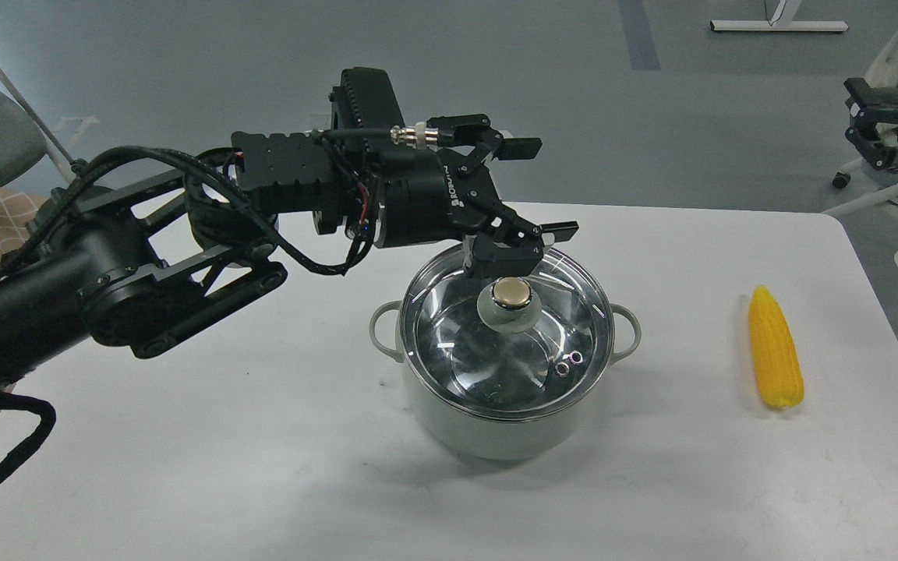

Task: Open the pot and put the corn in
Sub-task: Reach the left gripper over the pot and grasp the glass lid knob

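Head view shows the pot (505, 421) near the middle of our white tabletop (262, 467), its glass lid (507, 347) on it and the gold knob (513, 294) upright at the centre. Our left claw (536, 188) hangs just above and behind the knob, fingers spread wide apart, grasping nothing; one finger (558, 230) sits low over the far rim, the other higher up. Well to the right of the pot, the corn (775, 347) lies flat on the tabletop, pointed end away from us. Our right claw is in sight at the top-right edge.
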You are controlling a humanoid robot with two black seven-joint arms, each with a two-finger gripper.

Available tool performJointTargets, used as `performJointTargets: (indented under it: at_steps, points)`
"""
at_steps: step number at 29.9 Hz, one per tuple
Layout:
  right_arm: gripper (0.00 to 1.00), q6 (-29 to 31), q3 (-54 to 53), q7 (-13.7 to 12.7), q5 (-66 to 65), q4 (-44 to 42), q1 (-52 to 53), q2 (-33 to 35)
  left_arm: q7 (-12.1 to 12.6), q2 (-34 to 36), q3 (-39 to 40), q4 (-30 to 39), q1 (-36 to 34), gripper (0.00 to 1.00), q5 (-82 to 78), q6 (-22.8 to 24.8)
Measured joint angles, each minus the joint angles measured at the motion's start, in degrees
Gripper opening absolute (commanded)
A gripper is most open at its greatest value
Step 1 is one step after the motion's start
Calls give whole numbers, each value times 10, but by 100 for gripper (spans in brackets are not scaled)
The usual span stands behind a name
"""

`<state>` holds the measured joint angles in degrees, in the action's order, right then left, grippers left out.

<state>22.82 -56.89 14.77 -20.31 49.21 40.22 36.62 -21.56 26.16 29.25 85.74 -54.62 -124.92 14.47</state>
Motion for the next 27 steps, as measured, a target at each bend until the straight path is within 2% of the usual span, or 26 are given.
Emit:
performJointTargets:
  at_steps: [6, 19, 27]
  points:
    - [100, -1, -1, 0, 0, 0, -4, 0, -2, 2, -42, -1, 10, 97, -1, -14]
    - [100, -1, -4, 0, 0, 8, -9, -4, -1, -15, -46, -43, 53, 96, -1, -36]
    - [100, -1, -4, 0, 0, 11, -12, -4, -1, -16, -46, -47, 75, 96, -1, -43]
